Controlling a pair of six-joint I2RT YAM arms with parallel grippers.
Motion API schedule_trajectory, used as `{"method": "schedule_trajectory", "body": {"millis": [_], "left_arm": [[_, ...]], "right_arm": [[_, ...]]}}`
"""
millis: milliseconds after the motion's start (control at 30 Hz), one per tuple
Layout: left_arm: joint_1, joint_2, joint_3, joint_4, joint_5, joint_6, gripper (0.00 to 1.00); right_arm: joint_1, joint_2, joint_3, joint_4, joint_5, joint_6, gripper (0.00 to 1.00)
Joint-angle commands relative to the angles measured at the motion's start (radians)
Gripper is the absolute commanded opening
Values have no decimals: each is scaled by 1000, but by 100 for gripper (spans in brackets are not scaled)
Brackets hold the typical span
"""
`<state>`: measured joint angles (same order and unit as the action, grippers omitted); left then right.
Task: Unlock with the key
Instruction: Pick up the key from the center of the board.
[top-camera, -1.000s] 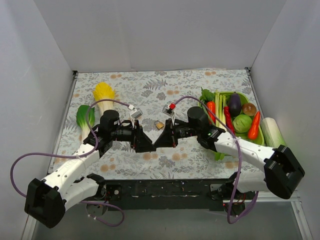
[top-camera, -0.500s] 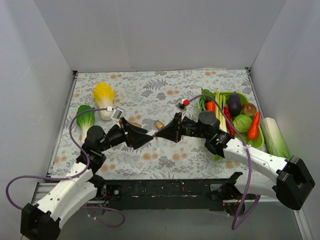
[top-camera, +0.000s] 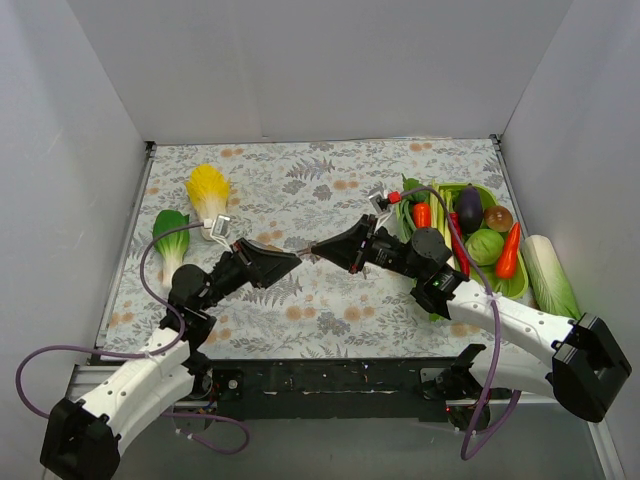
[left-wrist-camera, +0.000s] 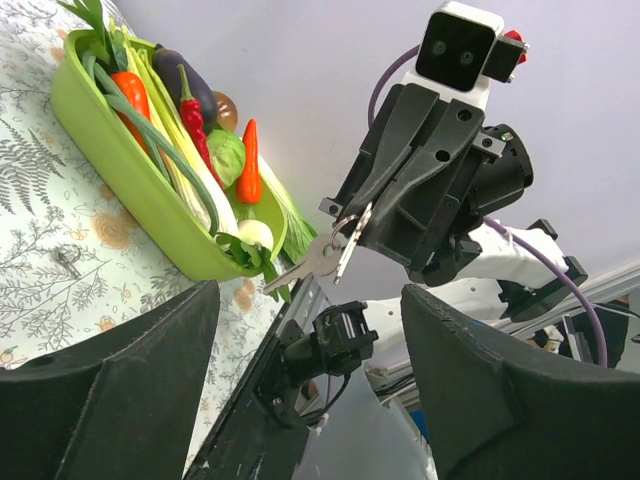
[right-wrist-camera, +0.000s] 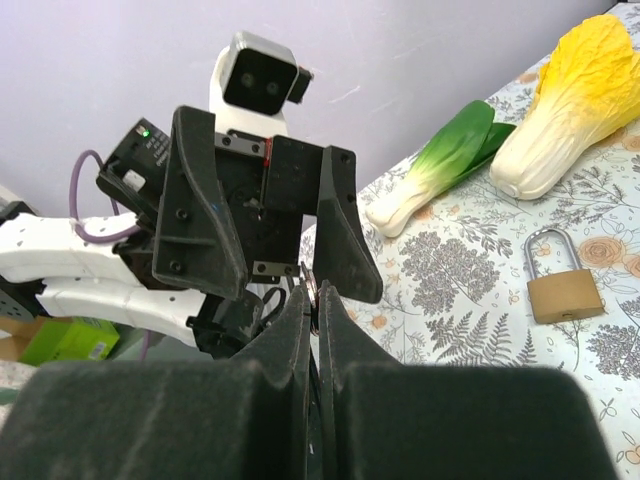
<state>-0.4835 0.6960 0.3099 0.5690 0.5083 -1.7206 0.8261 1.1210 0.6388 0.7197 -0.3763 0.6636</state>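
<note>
My right gripper (top-camera: 320, 249) is shut on a silver key (left-wrist-camera: 318, 256) that hangs from a ring, its blade pointing at the left gripper. In the right wrist view only a sliver of the key (right-wrist-camera: 313, 290) shows between the closed fingers (right-wrist-camera: 295, 330). My left gripper (top-camera: 288, 260) faces it above the table, tip to tip, and its open jaws (left-wrist-camera: 310, 400) hold nothing. A brass padlock (right-wrist-camera: 563, 290) with a steel shackle lies flat on the cloth beyond the grippers, touched by neither. I cannot pick it out in the top view.
A green tray (top-camera: 481, 187) of vegetables stands at the right, with a pale leek (top-camera: 548, 272) beside it. A yellow cabbage (top-camera: 207, 190) and a bok choy (top-camera: 168, 237) lie at the left. White walls close in the table.
Both grippers have risen off the cloth. The left gripper has turned and the right gripper has followed with the key. The left jaws narrowed a little.
</note>
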Motion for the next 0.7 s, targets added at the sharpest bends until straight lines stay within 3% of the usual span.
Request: {"method": "schedule_trajectory", "body": {"millis": [0, 100, 300, 667], "left_arm": [[-18, 19, -26, 121, -1, -24, 75], [-32, 37, -32, 150, -8, -20, 75], [-53, 62, -35, 216, -43, -46, 62], [-122, 161, 3, 232, -66, 44, 72]], "right_arm": [[5, -7, -5, 100, 53, 44, 1], [7, -4, 1, 96, 56, 48, 1], [8, -4, -5, 99, 71, 53, 1], [8, -15, -10, 110, 96, 76, 1]]}}
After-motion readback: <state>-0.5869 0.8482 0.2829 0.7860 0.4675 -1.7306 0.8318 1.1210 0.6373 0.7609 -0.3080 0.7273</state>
